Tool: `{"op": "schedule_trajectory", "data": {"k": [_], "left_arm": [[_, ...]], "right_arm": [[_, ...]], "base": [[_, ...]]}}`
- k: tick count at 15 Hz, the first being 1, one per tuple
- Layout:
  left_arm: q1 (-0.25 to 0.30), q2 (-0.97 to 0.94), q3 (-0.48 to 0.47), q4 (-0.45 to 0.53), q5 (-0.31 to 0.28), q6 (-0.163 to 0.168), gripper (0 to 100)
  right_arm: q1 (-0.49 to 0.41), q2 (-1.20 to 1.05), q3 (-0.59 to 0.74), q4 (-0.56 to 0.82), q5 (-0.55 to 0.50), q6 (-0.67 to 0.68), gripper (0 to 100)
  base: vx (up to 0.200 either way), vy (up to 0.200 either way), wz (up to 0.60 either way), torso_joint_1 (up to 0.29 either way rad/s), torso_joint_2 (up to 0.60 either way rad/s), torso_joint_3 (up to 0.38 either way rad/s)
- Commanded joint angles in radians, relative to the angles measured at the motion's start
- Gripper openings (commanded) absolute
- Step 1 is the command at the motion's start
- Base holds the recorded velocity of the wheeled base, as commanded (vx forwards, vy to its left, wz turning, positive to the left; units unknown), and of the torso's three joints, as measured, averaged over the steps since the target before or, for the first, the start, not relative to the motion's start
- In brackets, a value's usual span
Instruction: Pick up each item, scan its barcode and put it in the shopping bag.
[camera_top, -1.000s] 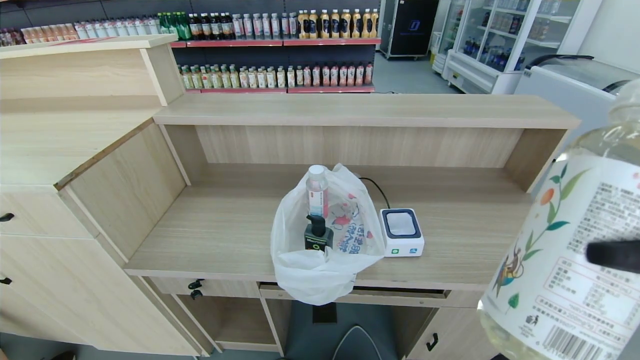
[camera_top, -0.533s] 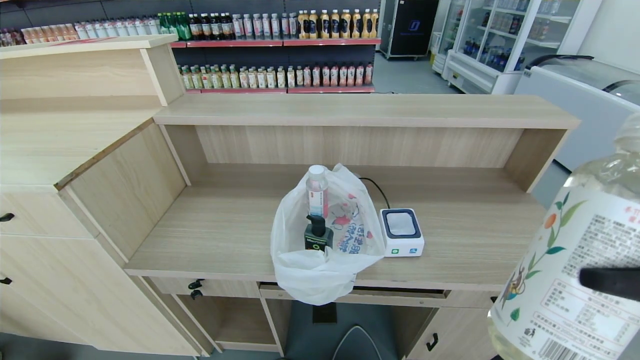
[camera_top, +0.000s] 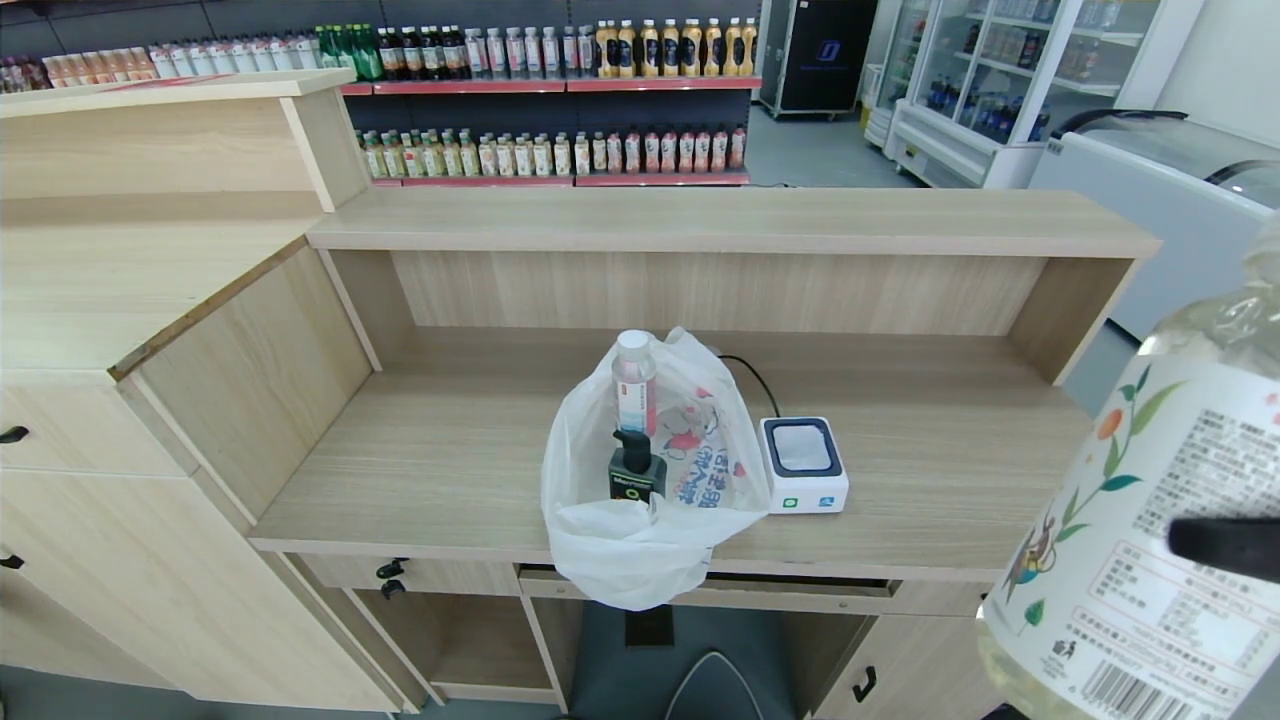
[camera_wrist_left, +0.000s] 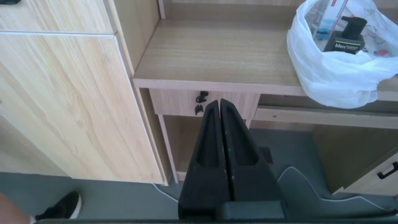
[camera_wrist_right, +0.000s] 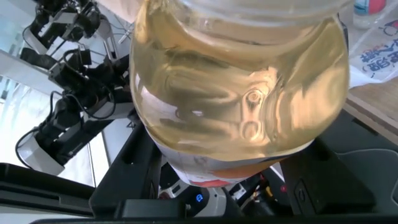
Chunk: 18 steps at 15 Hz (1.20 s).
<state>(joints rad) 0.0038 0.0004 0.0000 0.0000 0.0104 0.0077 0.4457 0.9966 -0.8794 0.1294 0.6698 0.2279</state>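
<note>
A large clear bottle of pale yellow liquid (camera_top: 1140, 530) hangs close up at the far right, its barcode label facing the head view. My right gripper (camera_wrist_right: 230, 177) is shut on its body, and one black finger (camera_top: 1225, 545) crosses the label. The white shopping bag (camera_top: 640, 530) stands open at the counter's front edge, holding a white-capped clear bottle (camera_top: 634, 385) and a black pump bottle (camera_top: 636, 470). The white scanner (camera_top: 803, 462) sits just right of the bag. My left gripper (camera_wrist_left: 220, 106) is shut on nothing, low in front of the counter, left of the bag (camera_wrist_left: 329, 68).
The wooden counter (camera_top: 430, 470) has a raised back shelf and a tall cabinet on its left side. A black cable runs from the scanner toward the back wall. Drawers and an open recess lie under the counter. Drink shelves and fridges stand far behind.
The held bottle has shifted to the right and a little lower in the head view, then edged slightly back up. The bag, scanner and left arm stay put.
</note>
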Motion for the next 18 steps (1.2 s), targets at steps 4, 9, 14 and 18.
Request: {"op": "schedule_trajectory", "data": {"k": [4,9,14,18], "left_arm": [[0.001,0.0,0.0,0.0,0.0,0.0,0],[0.001,0.0,0.0,0.0,0.0,0.0,0],[-0.001,0.0,0.0,0.0,0.0,0.0,0],[0.001,0.0,0.0,0.0,0.0,0.0,0]], "right_arm": [[-0.027,0.0,-0.003,-0.001,-0.007,-0.001,0],[-0.26,0.114,0.074,-0.168,-0.24,-0.2,0],[-0.53,0.309,0.206,-0.559,-0.523,-0.394,0],[-0.561,0.384,0.234,-0.703,-0.771,-0.427,0]], "base": [[0.0,0.0,0.0,0.0,0.0,0.0],[0.0,0.0,0.0,0.0,0.0,0.0],[0.0,0.0,0.0,0.0,0.0,0.0],[0.0,0.0,0.0,0.0,0.0,0.0]]}}
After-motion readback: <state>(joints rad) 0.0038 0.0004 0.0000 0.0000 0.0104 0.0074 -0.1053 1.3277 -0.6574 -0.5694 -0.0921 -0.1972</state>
